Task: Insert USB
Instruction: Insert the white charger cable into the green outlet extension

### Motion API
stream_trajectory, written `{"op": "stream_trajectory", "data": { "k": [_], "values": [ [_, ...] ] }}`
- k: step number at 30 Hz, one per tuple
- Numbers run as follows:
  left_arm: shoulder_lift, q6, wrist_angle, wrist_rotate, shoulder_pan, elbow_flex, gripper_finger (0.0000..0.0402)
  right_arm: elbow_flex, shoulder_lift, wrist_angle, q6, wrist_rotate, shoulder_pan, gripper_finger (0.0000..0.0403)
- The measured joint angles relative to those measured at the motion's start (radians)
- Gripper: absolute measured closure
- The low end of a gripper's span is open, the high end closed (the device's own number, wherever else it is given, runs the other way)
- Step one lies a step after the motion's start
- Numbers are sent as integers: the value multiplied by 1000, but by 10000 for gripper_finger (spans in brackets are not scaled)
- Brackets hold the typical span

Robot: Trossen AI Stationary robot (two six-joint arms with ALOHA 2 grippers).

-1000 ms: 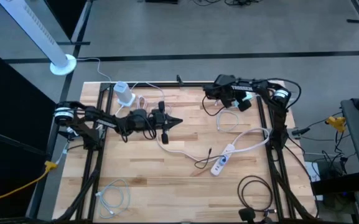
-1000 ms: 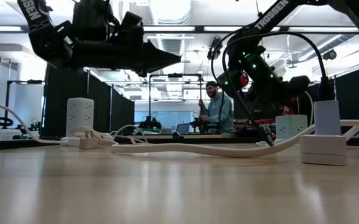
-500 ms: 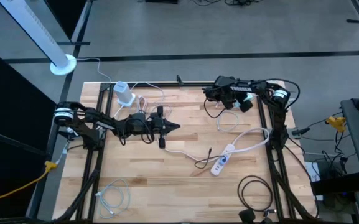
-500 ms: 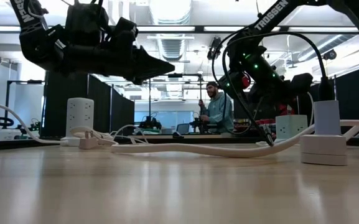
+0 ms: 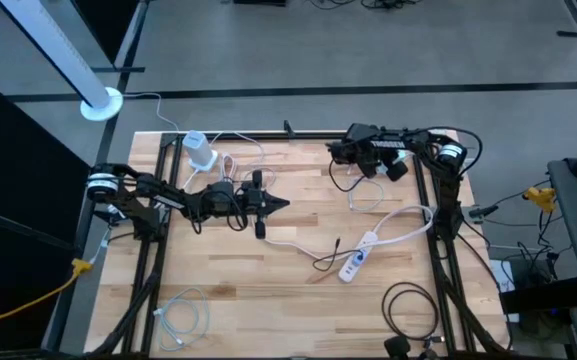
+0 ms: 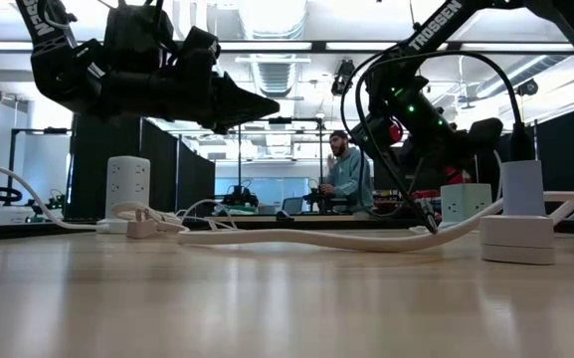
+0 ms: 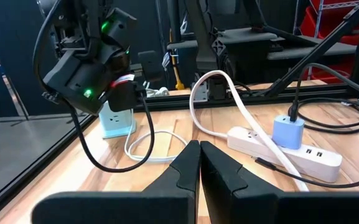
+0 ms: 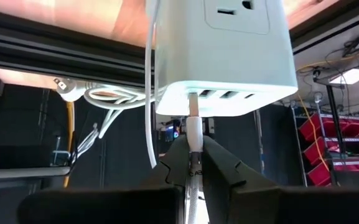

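A white charger cube [image 8: 223,68] lies at the table's far right; it also shows as the cube [image 7: 117,119] in the left wrist view. Its row of USB ports [image 8: 221,95] faces my right gripper [image 8: 193,163], which is shut on a white USB plug [image 8: 193,127]. The plug's front end sits in the leftmost port. The plug's white cable [image 7: 147,144] loops on the wood. My left gripper [image 5: 280,204] hovers shut and level over the table's middle, its fingers [image 7: 200,165] holding nothing. My right gripper pinches the white USB plug between its two fingers at the plug's rear end [image 8: 193,148], where the cable leaves it. The fingers lie along the plug and point at the cube's port face. The plug's front end is in the leftmost port.
A white power strip [image 5: 360,256] with a blue charger [image 7: 289,129] lies right of centre, its cord [image 5: 408,215] running toward the right arm. A second white cube [image 5: 200,150] stands at the far left. Coiled cables lie near the front edge [image 5: 183,315] [image 5: 408,305]. A person [image 6: 344,174] stands beyond the table.
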Motion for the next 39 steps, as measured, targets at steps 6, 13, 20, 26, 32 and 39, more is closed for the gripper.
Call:
{"op": "stream_trajectory", "data": {
  "k": [6,13,20,26,32,39],
  "values": [
    [0,0,1,0,0,0,402,1,-1,16,-7,2,-10,391],
    [0,0,0,0,0,0,402,1,-2,34,3,2,-11,391],
    [0,0,0,0,0,0,402,1,-5,37,20,-12,-10,391],
    [0,0,0,0,0,0,402,2,-7,39,33,-28,-9,391],
    [0,0,0,0,0,0,402,18,-15,45,31,-56,-10,391],
    [0,-2,0,0,0,0,402,21,-30,52,29,-91,-11,391]
  ]
}}
